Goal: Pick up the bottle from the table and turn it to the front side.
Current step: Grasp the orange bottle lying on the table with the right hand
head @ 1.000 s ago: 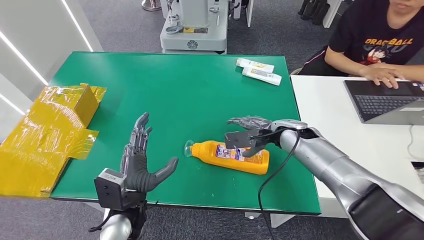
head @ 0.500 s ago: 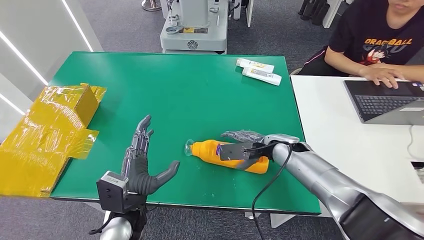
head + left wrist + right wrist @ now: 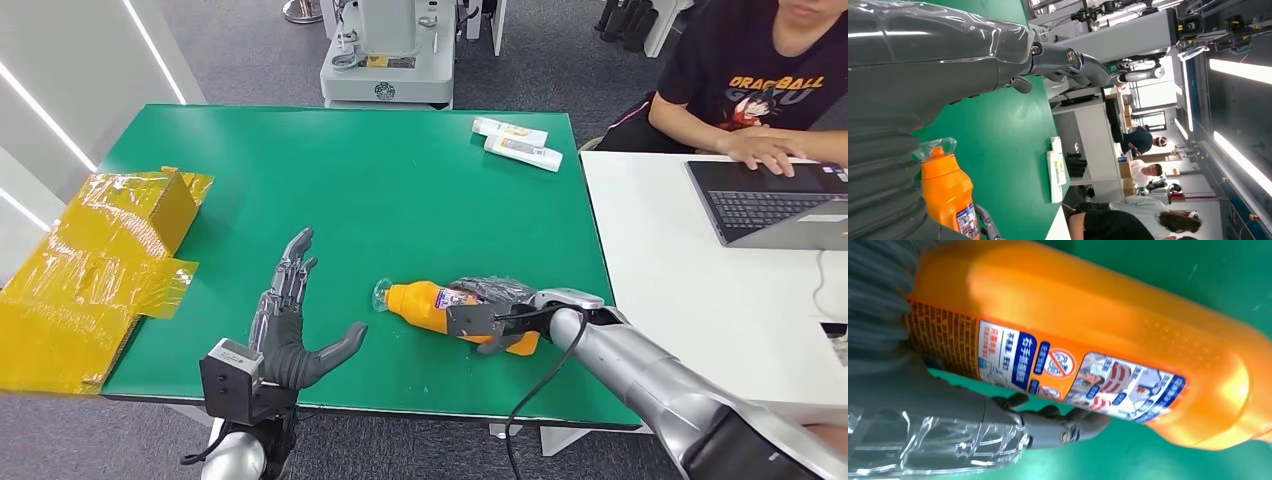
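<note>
On smooth green table [image 3: 400,200], right robot hand [image 3: 492,303] open around glossy orange plastic bottle [image 3: 428,304]; left robot hand [image 3: 290,325] spread flat.

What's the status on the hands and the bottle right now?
Left hand open, palm inward, holds nothing. Right hand open around the orange bottle, lying on the green table. Nothing in the way.

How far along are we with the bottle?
Done: the right hand is open around the orange bottle, with fingers alongside it in the right wrist view. In hand: the grasp; the bottle is lying on the green table. Left: lifting and turning. The left hand is open, idle.
</note>
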`<state>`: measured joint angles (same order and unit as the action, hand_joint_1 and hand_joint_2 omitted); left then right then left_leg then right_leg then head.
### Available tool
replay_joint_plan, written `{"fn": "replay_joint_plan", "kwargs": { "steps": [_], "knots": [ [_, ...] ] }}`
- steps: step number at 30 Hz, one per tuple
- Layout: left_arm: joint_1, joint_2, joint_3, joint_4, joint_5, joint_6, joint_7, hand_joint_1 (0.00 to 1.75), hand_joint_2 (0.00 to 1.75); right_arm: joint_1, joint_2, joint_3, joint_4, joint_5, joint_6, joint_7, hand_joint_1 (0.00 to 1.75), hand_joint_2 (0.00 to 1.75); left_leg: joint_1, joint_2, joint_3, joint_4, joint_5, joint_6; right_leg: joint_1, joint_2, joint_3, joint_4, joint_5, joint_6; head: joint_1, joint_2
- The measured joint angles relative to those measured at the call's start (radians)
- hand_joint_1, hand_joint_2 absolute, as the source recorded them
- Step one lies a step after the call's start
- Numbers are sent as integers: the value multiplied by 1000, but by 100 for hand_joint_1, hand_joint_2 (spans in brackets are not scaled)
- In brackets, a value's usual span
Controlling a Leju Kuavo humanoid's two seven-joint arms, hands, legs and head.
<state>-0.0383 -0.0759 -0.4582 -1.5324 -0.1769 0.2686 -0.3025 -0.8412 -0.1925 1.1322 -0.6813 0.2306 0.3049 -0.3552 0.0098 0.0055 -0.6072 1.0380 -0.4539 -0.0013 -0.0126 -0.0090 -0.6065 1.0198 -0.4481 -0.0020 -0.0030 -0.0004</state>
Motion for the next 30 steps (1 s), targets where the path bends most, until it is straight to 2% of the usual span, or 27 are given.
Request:
{"fn": "replay_joint_plan", "kwargs": {
  "steps": [3, 4, 7, 8, 23, 30],
  "knots": [
    [-1, 0, -1, 0, 2, -3, 0, 0, 175, 7, -5, -7, -4, 5, -5, 5, 0, 175, 0, 0, 2, 0, 0, 0, 0, 0, 2, 0, 0, 0, 0, 0],
    [-2, 0, -1, 0, 3, -5, 0, 0, 175, 10, -7, -9, -6, 10, -9, 8, 29, 175, 0, 0, 2, 0, 0, 0, 0, 0, 2, 0, 0, 0, 0, 0],
    [-6, 0, -2, 1, 6, -9, 0, 0, 175, 22, -16, -19, -15, 24, -22, 14, 160, 175, 0, 0, 3, 0, 0, 0, 0, 0, 3, -1, 0, 0, 0, 0],
    [-8, 0, -3, 2, 6, -10, 0, 0, 175, 25, -19, -24, -18, 27, -25, 15, 174, 175, 0, 0, 3, 0, 0, 0, 0, 0, 4, -1, 0, 0, 0, 0],
    [-38, 2, -26, 32, 48, -4, -23, 0, 175, 60, -51, -88, -39, 52, -72, -4, 175, 175, 0, 0, 4, 1, 1, 1, 0, 0, 5, -1, 1, 2, 0, 0],
    [-60, 0, -35, 51, 69, 13, -28, 0, 175, 86, -71, -137, -59, 71, -132, -3, 175, 175, 0, 0, 3, 2, 1, 1, 0, 0, 5, -1, 2, 3, 0, 0]
  ]
}}
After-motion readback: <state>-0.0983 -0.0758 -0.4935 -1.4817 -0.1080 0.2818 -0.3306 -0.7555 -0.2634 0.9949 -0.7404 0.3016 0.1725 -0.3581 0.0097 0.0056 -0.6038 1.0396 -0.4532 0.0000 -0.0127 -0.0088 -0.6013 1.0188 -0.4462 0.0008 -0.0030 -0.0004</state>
